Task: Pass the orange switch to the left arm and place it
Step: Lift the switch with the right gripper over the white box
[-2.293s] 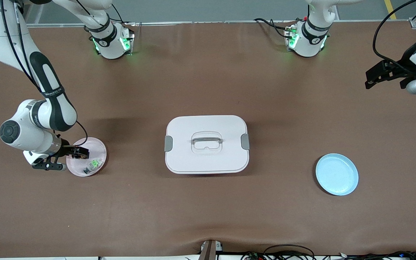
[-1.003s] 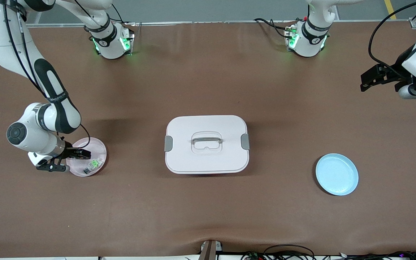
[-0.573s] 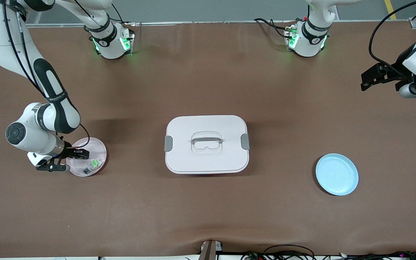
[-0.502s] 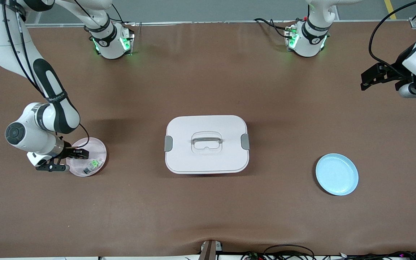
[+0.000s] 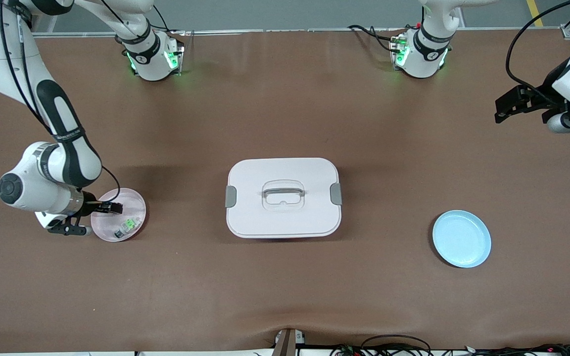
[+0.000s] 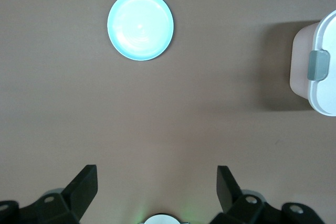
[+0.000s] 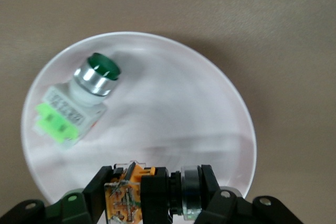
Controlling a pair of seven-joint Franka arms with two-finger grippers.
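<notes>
We see right gripper [image 7: 152,195] clamping orange switch [image 7: 137,192] over pink plate [image 5: 134,202] — left gripper [image 6: 156,188] spread open, waiting above table.

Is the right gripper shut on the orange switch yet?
Yes. The right gripper is shut on the orange switch over the pink plate.

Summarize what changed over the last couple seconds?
The right gripper, shut on the orange switch, has pulled back slightly over the pink plate. The left gripper shifted slightly and stays open above the table. Box, blue plate and green switch are unmoved.
</notes>
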